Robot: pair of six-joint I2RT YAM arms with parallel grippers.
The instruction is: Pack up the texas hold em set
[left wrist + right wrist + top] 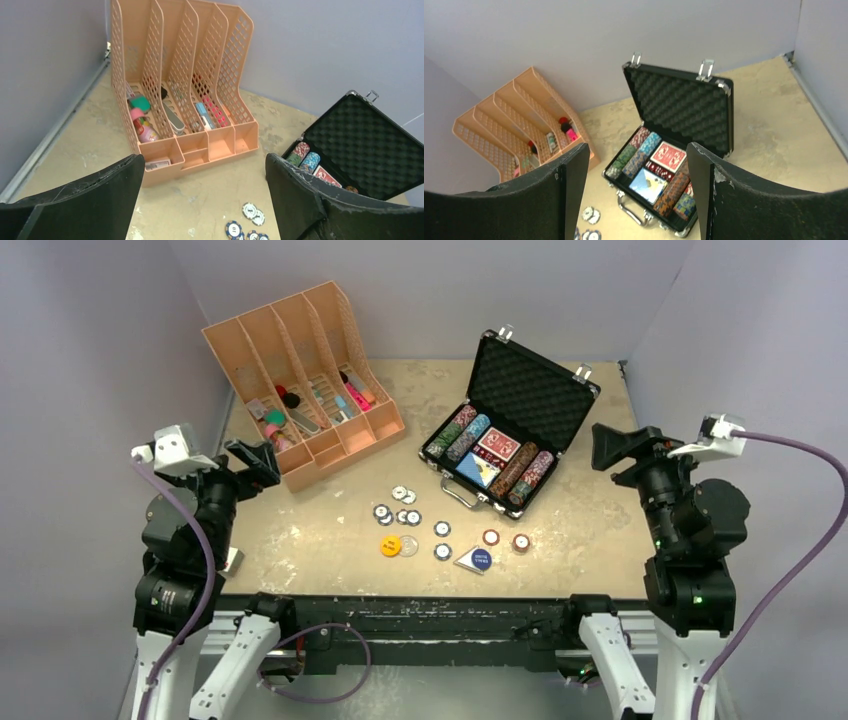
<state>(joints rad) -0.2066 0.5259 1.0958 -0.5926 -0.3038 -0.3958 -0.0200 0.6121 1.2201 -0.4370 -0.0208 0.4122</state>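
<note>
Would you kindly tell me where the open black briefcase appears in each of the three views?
Top external: the black briefcase sits right of centre, in the upper half.
Left wrist: the black briefcase is at the far right, partly cut off.
Right wrist: the black briefcase is in the middle, lid raised.
Shared landmark: the orange organiser stands left of it in all three.

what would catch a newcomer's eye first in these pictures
The open black briefcase stands right of centre on the table, foam lid up, chip rows and red card decks inside. Loose chips and a yellow button lie scattered before it, nearer the front edge. An orange slotted organiser sits at far left.
</note>
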